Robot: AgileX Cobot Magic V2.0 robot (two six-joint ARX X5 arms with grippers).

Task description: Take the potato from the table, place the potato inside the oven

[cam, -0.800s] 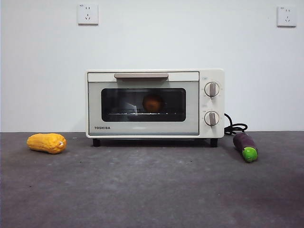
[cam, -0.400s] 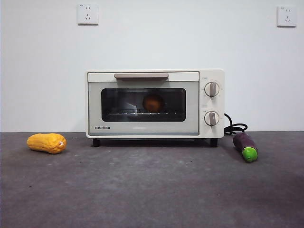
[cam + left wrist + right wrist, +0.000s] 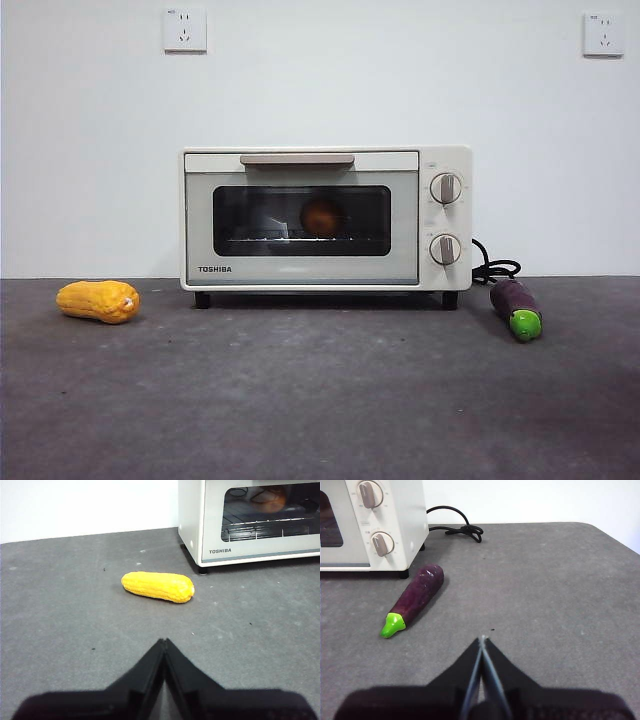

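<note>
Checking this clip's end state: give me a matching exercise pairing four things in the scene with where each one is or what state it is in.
Things:
1. potato
2. corn cob
3. eggplant
4. left gripper

Places or states:
A. on the table beside the oven's knob side, near the black cord
B. shut, holding nothing, above the table
C. inside the oven, on the rack behind the closed glass door
D. on the table off the oven's other side, away from the knobs

Pairs: 1-C, 2-D, 3-A, 4-B
</note>
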